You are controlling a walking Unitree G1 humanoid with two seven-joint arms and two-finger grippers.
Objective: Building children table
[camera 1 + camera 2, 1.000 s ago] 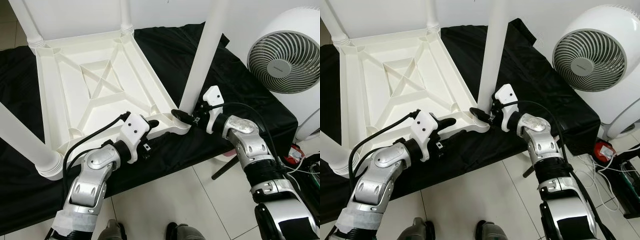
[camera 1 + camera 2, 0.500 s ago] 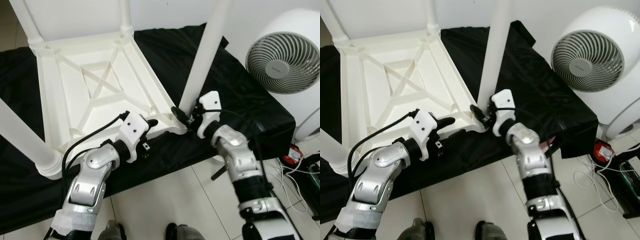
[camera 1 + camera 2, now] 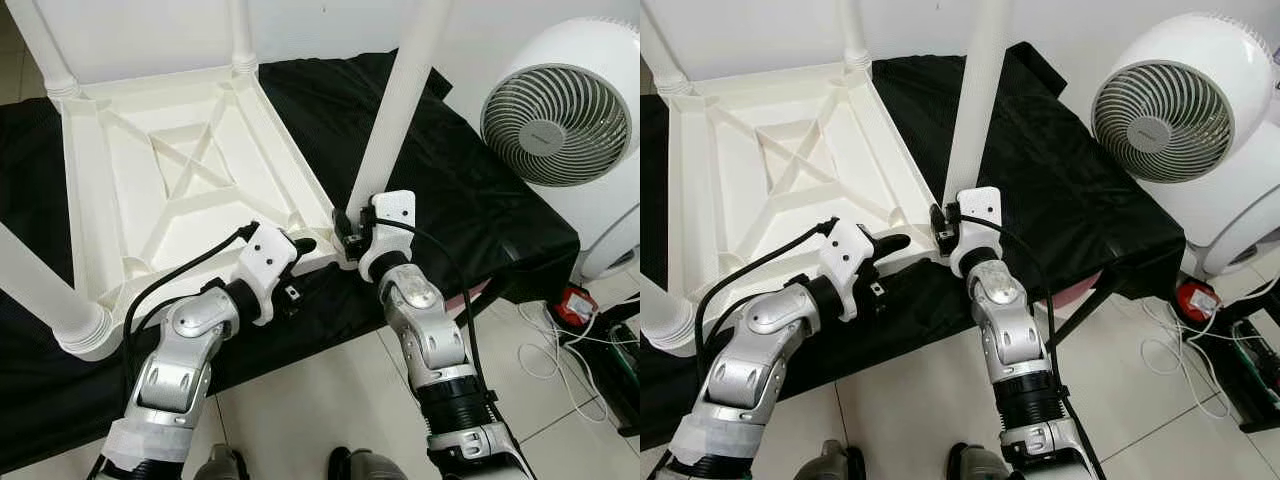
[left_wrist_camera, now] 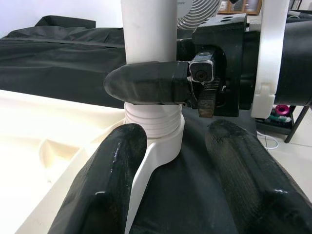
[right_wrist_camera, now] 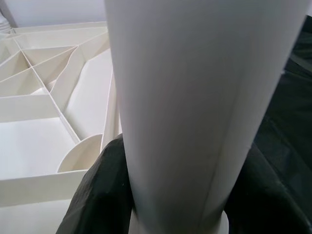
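Note:
A white plastic child's table (image 3: 150, 200) lies upside down on a black cloth. Its near right leg (image 3: 400, 100) stands upright in the corner socket. My right gripper (image 3: 350, 225) is shut around the base of that leg, with a black finger on either side of it (image 5: 97, 195). One of its fingers (image 4: 146, 83) crosses the leg just above the threaded collar. My left gripper (image 3: 300, 262) is open and straddles the table's near rim beside that corner. The rim lies against one finger (image 4: 112, 165), while the other finger (image 4: 239, 170) stands clear of it.
Three more legs stand up: near left (image 3: 45, 300), far left (image 3: 40, 50) and far middle (image 3: 240, 40). A big white fan (image 3: 560, 110) stands to the right of the cloth. Cables (image 3: 560, 345) and a red object (image 3: 572, 308) lie on the tiled floor at the right.
My right arm has swung in from the right and now reaches the leg from nearer my body, with the gripper still at the leg's base. The left arm has held still.

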